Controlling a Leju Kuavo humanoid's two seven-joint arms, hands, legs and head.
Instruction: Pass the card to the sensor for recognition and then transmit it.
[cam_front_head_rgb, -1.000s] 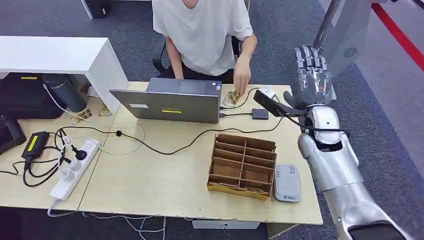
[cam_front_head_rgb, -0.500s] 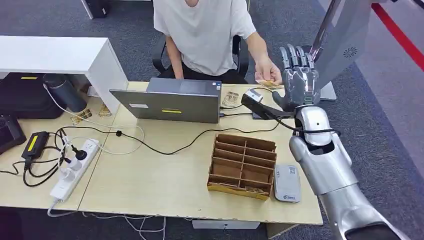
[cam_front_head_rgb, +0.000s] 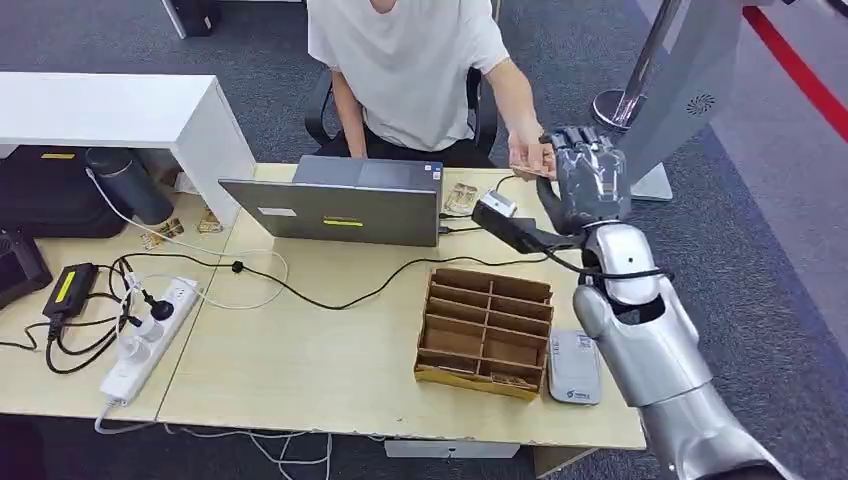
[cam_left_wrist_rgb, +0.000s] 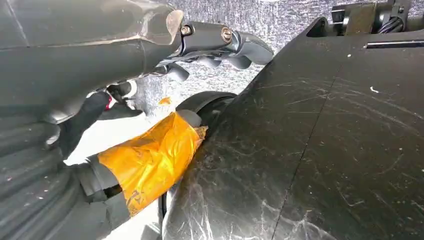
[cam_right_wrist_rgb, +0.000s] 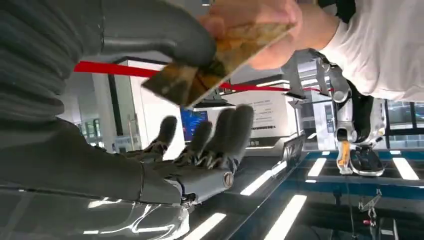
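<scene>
A person's hand (cam_front_head_rgb: 525, 155) holds a brown-and-gold card (cam_right_wrist_rgb: 215, 65) out over the desk's far right corner. My right hand (cam_front_head_rgb: 585, 180) is raised right beside that hand. In the right wrist view the card lies between my thumb (cam_right_wrist_rgb: 165, 35) and my spread fingers (cam_right_wrist_rgb: 220, 135). The thumb is at the card's edge, the fingers stay apart from it, and the person's fingers still pinch the card. The grey-white sensor (cam_front_head_rgb: 574, 366) lies flat near the desk's front right. My left hand (cam_left_wrist_rgb: 215, 42) hangs down with nothing in it.
A wooden divided box (cam_front_head_rgb: 485, 330) sits beside the sensor. A grey laptop (cam_front_head_rgb: 345, 205), more cards (cam_front_head_rgb: 460, 197) and black cables (cam_front_head_rgb: 330, 295) occupy the far half of the desk. A power strip (cam_front_head_rgb: 150, 335) lies at the left. A silver stand (cam_front_head_rgb: 690, 80) rises to the right.
The person picked a card up from the desk and brought it to my right hand. My right hand came down and left toward it, with its fingers bending inward.
</scene>
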